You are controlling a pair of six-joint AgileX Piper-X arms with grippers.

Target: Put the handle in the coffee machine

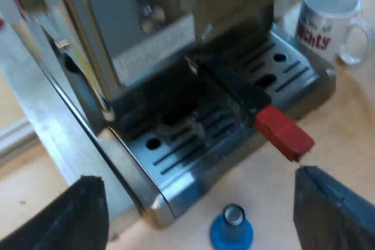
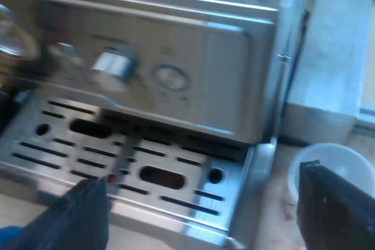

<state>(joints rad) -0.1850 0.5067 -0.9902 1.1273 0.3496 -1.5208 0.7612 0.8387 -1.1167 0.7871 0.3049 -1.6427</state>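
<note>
1. The left gripper (image 1: 196, 175) hangs before the front of the espresso machine (image 1: 146, 33). Its fingers (image 1: 334, 209) are spread wide with nothing between them.
2. The dark handle (image 1: 231, 86) juts out from under the machine's front, above the drip tray (image 1: 170, 156). Seen from the left wrist, it slants toward about four o'clock.
3. Its red end (image 1: 284, 133) overhangs the tray's front edge, close to one left finger but apart from it.
4. The handle's inner end lies in shadow beneath the machine, so I cannot tell whether it is locked in.
5. A blue tamper (image 1: 231, 232) stands upright on the bench (image 1: 345, 133) just before the tray. It is between the left fingers and touches neither.
6. A white mug (image 1: 328, 16) with red lettering stands mouth up on the bench beside the tray, its own handle turned to about three o'clock.
7. The right gripper (image 2: 202, 174) faces the machine's front panel, where a knob (image 2: 111, 65) and a round gauge (image 2: 170, 77) show. It hovers over the drip tray with its fingers wide apart, gripping nothing.
8. The mug's white rim sits near one right finger, just beside the tray's corner.
</note>
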